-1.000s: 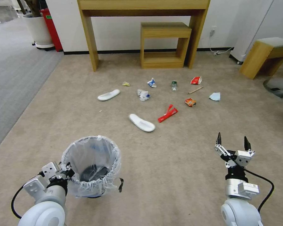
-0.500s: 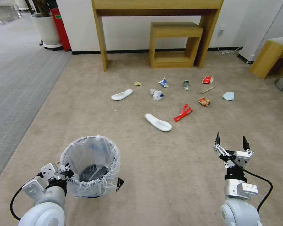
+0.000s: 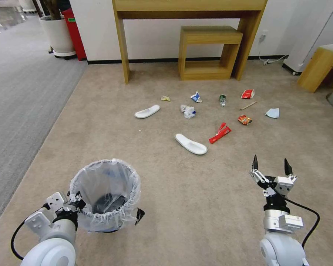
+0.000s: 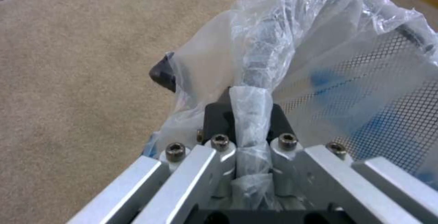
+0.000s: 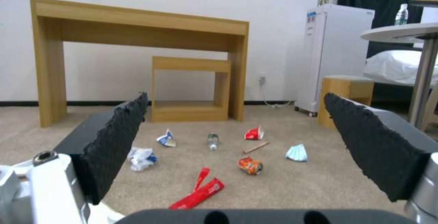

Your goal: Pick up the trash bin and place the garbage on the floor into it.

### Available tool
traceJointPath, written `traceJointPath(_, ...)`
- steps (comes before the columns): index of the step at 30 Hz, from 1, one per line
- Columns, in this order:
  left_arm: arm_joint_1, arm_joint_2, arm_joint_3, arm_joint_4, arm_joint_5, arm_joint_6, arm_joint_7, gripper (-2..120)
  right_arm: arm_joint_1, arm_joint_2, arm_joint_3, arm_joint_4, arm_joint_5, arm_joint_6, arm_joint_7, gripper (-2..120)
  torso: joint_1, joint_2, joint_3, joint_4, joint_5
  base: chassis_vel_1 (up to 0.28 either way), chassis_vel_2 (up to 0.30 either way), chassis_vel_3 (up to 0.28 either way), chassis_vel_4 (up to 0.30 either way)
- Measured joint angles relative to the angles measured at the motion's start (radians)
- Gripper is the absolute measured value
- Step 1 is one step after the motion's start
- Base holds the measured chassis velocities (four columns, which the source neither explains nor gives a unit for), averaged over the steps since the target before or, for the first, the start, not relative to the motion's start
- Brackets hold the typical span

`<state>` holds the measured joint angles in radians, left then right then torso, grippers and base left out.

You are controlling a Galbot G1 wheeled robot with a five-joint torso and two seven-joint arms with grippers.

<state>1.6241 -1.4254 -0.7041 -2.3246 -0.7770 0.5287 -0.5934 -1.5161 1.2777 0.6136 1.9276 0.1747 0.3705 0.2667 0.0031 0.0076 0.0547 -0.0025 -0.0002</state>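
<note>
Head view: left gripper (image 3: 74, 200) clamped on the trash bin (image 3: 105, 195) rim, garbage (image 3: 191, 143) scattered mid-floor (image 3: 196, 207); left wrist view: liner pinched between closed fingers; right wrist view: right gripper (image 5: 237, 148) spread wide, so keep the bin level while approaching.

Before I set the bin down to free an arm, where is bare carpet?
Bare beige carpet lies between the bag-lined black trash bin, pinched by the left gripper, and the open right gripper. Beyond the near white slipper litter crowds.
</note>
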Motion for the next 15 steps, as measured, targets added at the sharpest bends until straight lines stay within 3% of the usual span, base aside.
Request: traceJointPath(15, -0.003, -0.014, -0.010, 0.001, 0.000, -0.002, 0.000, 3, -0.001, -0.008, 0.004, 0.005, -0.013, 0.011, -0.003, 100, 0.000, 0.000, 0.000, 0.0000, 0.0001, 0.000, 0.000, 0.000, 0.000)
